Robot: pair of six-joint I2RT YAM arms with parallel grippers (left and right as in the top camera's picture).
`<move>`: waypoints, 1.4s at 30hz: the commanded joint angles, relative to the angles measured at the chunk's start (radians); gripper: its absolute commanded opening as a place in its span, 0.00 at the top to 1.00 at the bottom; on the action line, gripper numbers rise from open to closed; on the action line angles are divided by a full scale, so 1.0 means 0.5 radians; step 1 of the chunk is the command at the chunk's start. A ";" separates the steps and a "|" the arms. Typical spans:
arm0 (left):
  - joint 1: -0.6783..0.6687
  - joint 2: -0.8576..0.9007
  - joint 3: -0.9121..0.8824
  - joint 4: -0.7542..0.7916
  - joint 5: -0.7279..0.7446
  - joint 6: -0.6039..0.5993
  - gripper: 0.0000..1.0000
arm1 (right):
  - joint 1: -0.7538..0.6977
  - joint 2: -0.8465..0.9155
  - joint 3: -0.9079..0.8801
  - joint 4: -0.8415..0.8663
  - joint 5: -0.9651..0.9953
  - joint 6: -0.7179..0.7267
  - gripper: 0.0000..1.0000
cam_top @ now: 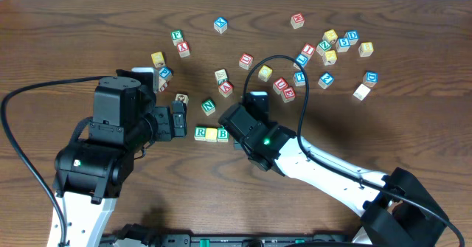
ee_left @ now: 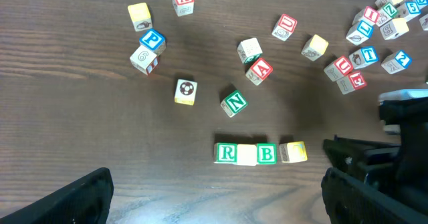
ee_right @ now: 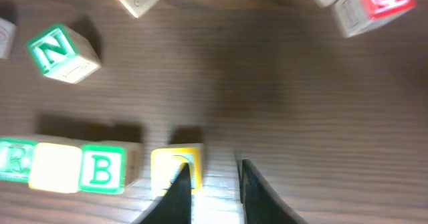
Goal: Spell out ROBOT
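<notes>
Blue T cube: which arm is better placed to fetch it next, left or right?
Right. The blue T cube lies just beyond the right gripper, which sits empty at the right end of the row. The left gripper, open, is left of the row, farther away.

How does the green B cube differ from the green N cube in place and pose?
The B cube stands in the row, against a yellow cube; the N cube stands alone, touching nothing. The B cube sits square to the row; the N cube is turned at an angle. Both are small cubes with a green letter and border.
</notes>
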 commanded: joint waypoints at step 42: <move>0.007 -0.003 0.037 -0.001 0.011 0.018 0.02 | 0.020 0.256 0.009 0.042 -0.178 -0.063 0.98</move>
